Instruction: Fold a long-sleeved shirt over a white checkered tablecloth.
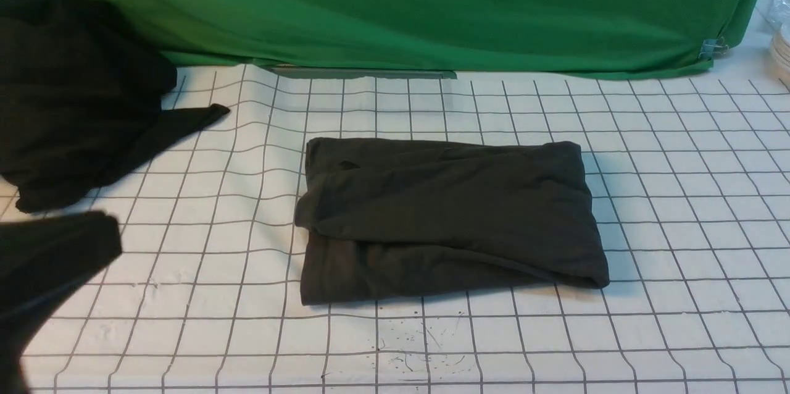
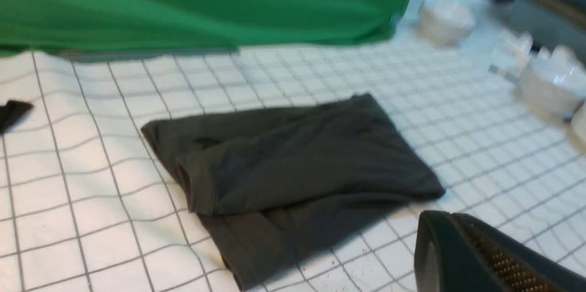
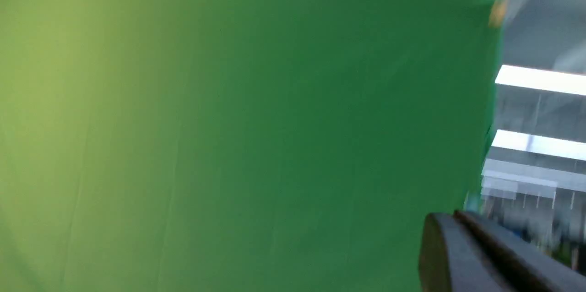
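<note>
Green backdrop (image 1: 432,11) behind white checkered tablecloth (image 1: 679,196); long-sleeved shirt (image 1: 450,215) lies folded into a compact rectangle, fold looks complete; both grippers are closed.

The long-sleeved shirt (image 1: 450,221) is a flat charcoal-black all over, a shade greyer than anything else dark here, and no print shows on its visible faces. The white checkered tablecloth (image 1: 679,196) is white, ruled with thin dark grey lines into a grid of squares; near its front edge a patch of fine dark scribbled marks (image 1: 419,351) breaks the white. The backdrop fabric (image 1: 432,11) is plain green, without pattern, and reads yellower at 1 side in the right wrist view. A second garment (image 1: 74,104) is a deeper, plain black. The stacked containers (image 2: 547,83) look whitish, blurred. The left gripper's finger (image 2: 485,255) is dark, with a brownish dotted pad.
</note>
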`<control>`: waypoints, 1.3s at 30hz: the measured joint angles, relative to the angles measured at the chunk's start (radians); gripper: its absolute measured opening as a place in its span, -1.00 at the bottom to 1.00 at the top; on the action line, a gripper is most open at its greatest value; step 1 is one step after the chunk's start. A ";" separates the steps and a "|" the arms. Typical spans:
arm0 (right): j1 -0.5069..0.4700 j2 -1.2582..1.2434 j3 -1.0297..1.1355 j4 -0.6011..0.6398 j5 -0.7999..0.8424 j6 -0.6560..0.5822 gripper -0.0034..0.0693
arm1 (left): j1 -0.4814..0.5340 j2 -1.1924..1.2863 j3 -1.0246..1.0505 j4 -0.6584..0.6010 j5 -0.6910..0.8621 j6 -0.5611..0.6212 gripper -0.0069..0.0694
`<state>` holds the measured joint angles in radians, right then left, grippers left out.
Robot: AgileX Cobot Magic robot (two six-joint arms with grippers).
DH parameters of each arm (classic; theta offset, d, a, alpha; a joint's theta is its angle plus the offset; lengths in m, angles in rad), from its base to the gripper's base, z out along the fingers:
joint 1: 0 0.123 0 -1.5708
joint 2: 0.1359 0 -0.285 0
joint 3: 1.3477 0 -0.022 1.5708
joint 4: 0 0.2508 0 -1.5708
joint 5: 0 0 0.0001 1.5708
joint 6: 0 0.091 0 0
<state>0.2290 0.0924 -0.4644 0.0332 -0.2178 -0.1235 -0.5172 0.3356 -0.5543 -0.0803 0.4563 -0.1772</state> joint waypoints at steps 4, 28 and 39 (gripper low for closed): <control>0.000 -0.093 0.073 0.000 -0.093 0.001 -0.81 | 0.000 -0.204 0.162 0.001 -0.164 -0.007 -0.82; 0.000 -0.095 0.080 0.000 0.007 0.003 -0.52 | 0.000 -0.315 0.235 0.001 -0.348 0.017 -0.81; 0.000 -0.095 0.080 0.000 0.102 0.003 -0.46 | 0.000 -0.315 0.235 0.039 -0.345 0.021 -0.81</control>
<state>0.2290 -0.0021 -0.3843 0.0332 -0.1156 -0.1206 -0.5172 0.0206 -0.3194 -0.0414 0.1114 -0.1560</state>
